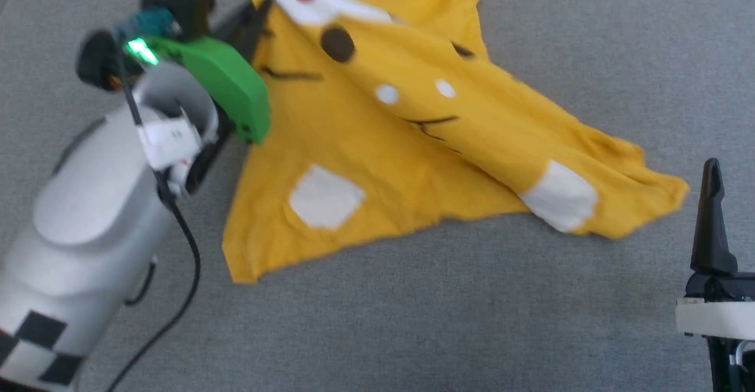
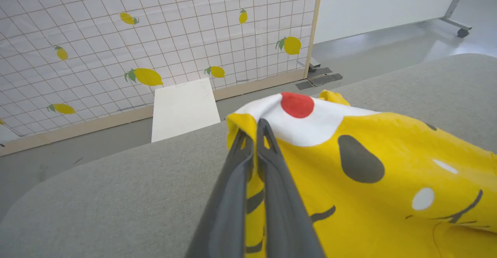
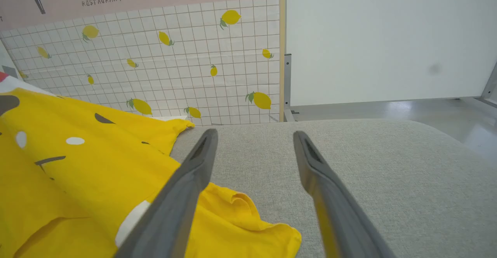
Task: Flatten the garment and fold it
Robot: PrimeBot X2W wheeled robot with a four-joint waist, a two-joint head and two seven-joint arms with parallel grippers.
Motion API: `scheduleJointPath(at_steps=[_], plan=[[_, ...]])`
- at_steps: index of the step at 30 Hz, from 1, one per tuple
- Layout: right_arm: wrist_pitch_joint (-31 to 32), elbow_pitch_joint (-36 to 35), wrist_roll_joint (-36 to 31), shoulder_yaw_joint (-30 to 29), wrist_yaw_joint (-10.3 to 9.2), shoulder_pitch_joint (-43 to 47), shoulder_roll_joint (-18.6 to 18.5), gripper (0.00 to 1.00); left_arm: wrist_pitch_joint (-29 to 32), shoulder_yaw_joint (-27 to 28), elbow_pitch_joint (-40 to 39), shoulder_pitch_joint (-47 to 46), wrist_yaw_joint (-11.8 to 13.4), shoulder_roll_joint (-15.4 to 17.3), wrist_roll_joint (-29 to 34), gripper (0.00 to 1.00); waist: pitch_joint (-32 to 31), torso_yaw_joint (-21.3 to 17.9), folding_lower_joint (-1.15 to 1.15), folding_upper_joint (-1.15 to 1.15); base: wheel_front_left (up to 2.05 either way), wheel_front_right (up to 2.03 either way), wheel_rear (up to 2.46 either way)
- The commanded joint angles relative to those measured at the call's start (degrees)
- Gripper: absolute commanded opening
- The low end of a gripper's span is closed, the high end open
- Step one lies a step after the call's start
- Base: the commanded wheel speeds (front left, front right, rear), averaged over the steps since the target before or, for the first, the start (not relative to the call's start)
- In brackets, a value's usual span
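The garment, a mustard-yellow T-shirt with a white square patch and dark marks, lies crumpled and partly spread on the grey table. A long fold runs across it toward the right. My left gripper is shut on the garment's far left corner, beside a white area with a red dot; its fingers reach that corner from the left. My right gripper stands open above bare table, just right of the garment's near right corner. One of its fingers rises at the lower right.
Beyond the table's far edge stand a lemon-patterned grid wall, a leaning white board and a white panel on a shiny floor. A black cable hangs along my left forearm. Bare grey table lies in front of and to the right of the garment.
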Motion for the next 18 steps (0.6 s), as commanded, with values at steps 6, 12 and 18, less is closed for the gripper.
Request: scheduleJointPath(at_steps=[6, 12, 18], plan=[[0.7, -0.9, -1.0, 1.5, -0.08, -2.7, 0.0, 1.0, -5.6, 0.8, 12.4, -3.7, -0.4, -2.3, 1.5, 0.0, 4.8, -1.5, 0.0, 0.0, 0.0, 0.0, 0.0], [0.8, -0.8, -1.4, 1.2, -0.08, -3.8, 0.0, 1.0, -13.8, 1.4, 23.8, -4.1, -2.1, -6.6, 0.9, 1.0, 6.1, -2.0, 0.0, 0.0, 0.0, 0.0, 0.0], [0.9, -0.1, -1.9, 0.9, -0.08, -3.8, 0.0, 1.0, -20.6, 2.2, 25.4, -5.7, -3.8, -9.3, 1.2, 1.0, 3.5, -0.2, 0.0, 0.0, 0.0, 0.0, 0.0]])
